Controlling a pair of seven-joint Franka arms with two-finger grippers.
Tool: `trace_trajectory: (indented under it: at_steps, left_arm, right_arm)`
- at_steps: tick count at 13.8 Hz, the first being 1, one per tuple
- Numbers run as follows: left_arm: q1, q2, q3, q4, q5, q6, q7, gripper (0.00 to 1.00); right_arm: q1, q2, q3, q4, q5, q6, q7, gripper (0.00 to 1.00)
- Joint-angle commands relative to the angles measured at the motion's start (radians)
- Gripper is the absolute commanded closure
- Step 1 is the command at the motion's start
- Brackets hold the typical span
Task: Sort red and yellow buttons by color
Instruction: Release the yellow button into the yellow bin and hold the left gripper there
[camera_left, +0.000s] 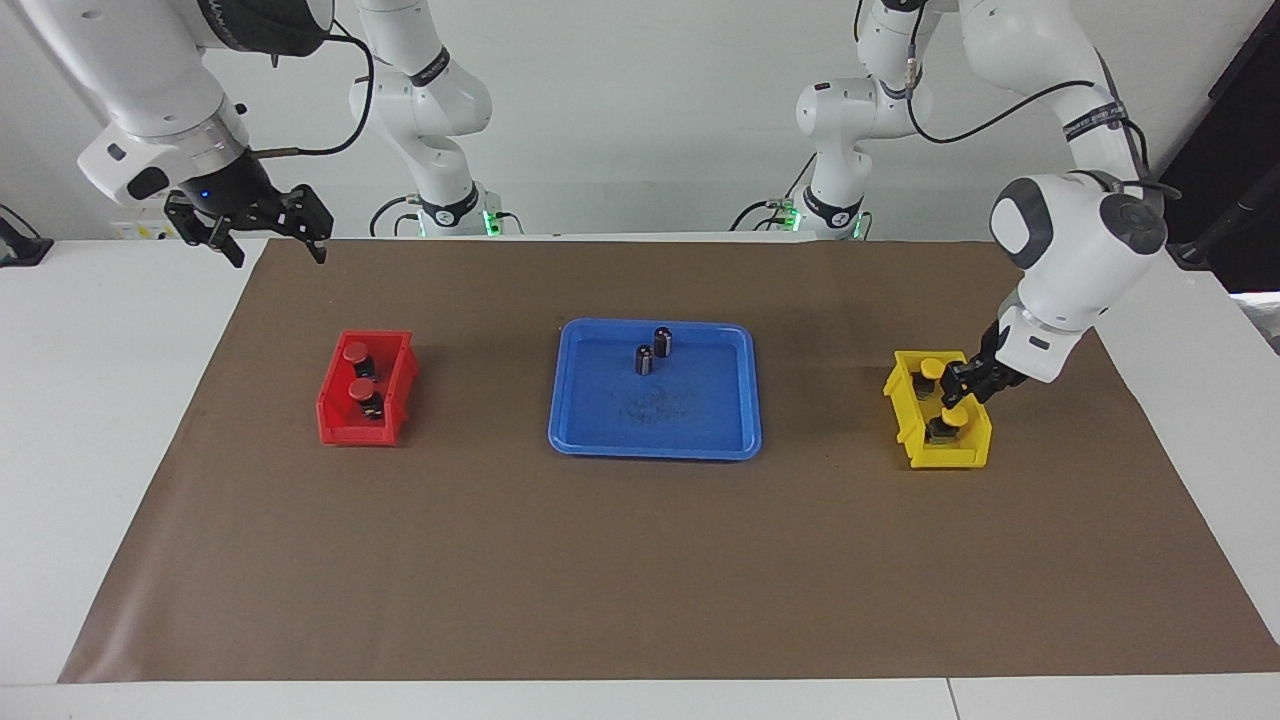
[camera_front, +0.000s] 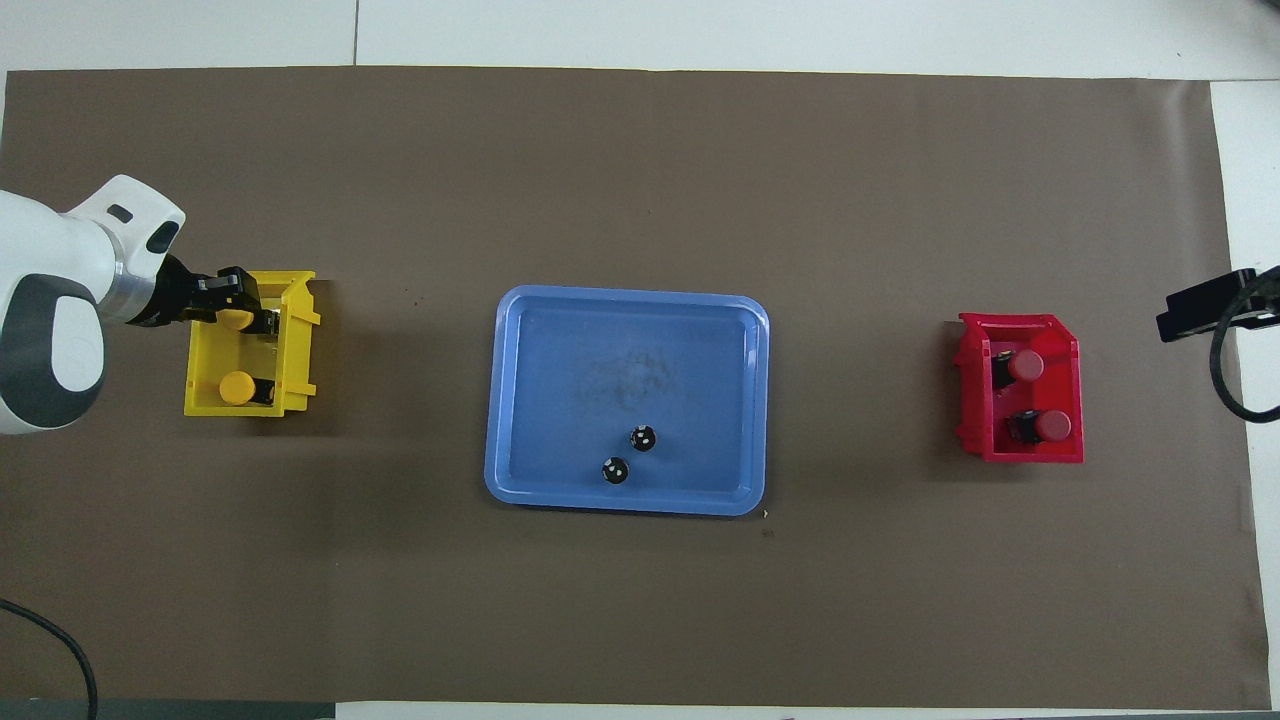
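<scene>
Two yellow buttons (camera_left: 931, 368) (camera_left: 952, 418) sit in the yellow bin (camera_left: 945, 458) at the left arm's end of the table. They also show in the overhead view (camera_front: 237, 388) (camera_front: 238, 320). My left gripper (camera_left: 962, 385) is open just above that bin, over the button farther from the robots. Two red buttons (camera_left: 355, 352) (camera_left: 361, 388) sit in the red bin (camera_left: 350, 435) at the right arm's end. My right gripper (camera_left: 270, 235) is open, empty and waits high by the mat's right-hand edge.
A blue tray (camera_left: 655, 452) in the middle of the brown mat (camera_left: 640, 570) holds two dark cylinders without coloured caps (camera_left: 662, 341) (camera_left: 644, 360), toward its edge nearer the robots.
</scene>
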Motion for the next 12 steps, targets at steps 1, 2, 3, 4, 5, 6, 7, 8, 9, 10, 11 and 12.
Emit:
trace_trajectory:
  at_steps: [1,2,3,4,5,6,7,8,9,10,11,12]
  left_arm:
    - [0.008,-0.043,0.002,0.115,-0.004,-0.157,0.027,0.0]
    - [0.008,-0.054,0.002,0.156,-0.001,-0.215,0.027,0.0]
    - [0.007,-0.062,0.002,0.197,0.021,-0.287,0.041,0.0]
    - [-0.003,-0.066,-0.001,0.233,0.051,-0.333,0.076,0.0]
    - [-0.006,-0.079,-0.006,0.25,0.053,-0.361,0.102,0.0]
    - [-0.006,-0.108,-0.009,0.248,0.053,-0.367,0.109,0.0]
    - [-0.006,-0.115,-0.01,0.248,0.052,-0.376,0.109,0.0]
    - [-0.006,-0.119,-0.013,0.25,0.052,-0.393,0.112,0.0]
    - [-0.006,-0.119,-0.013,0.255,0.053,-0.413,0.121,0.0]
    - [-0.006,-0.119,-0.013,0.255,0.053,-0.424,0.141,0.0]
    - [-0.006,-0.119,-0.015,0.255,0.052,-0.422,0.15,0.0]
    - [-0.007,-0.129,-0.015,0.255,0.052,-0.419,0.152,0.0]
  right_arm:
    - [-0.005,-0.006,0.003,0.0,-0.005,0.008,0.011,0.0]
    - [-0.004,-0.006,0.003,0.0,-0.005,0.008,0.011,0.0]
    - [-0.004,-0.006,0.003,0.0,-0.005,0.008,0.011,0.0]
    - [-0.005,-0.006,0.003,0.0,-0.005,0.008,0.011,0.0]
    - [-0.005,-0.006,0.003,0.0,-0.005,0.008,0.011,0.0]
    - [-0.005,-0.006,0.003,0.0,-0.005,0.008,0.011,0.0]
    - [-0.004,-0.006,0.003,0.0,-0.005,0.008,0.011,0.0]
    - [-0.005,-0.006,0.003,0.0,-0.005,0.008,0.011,0.0]
    - [-0.005,-0.006,0.003,0.0,-0.005,0.008,0.011,0.0]
    - [-0.005,-0.006,0.003,0.0,-0.005,0.008,0.011,0.0]
    - [-0.004,-0.006,0.003,0.0,-0.005,0.008,0.011,0.0]
    - [-0.004,-0.006,0.003,0.0,-0.005,0.008,0.011,0.0]
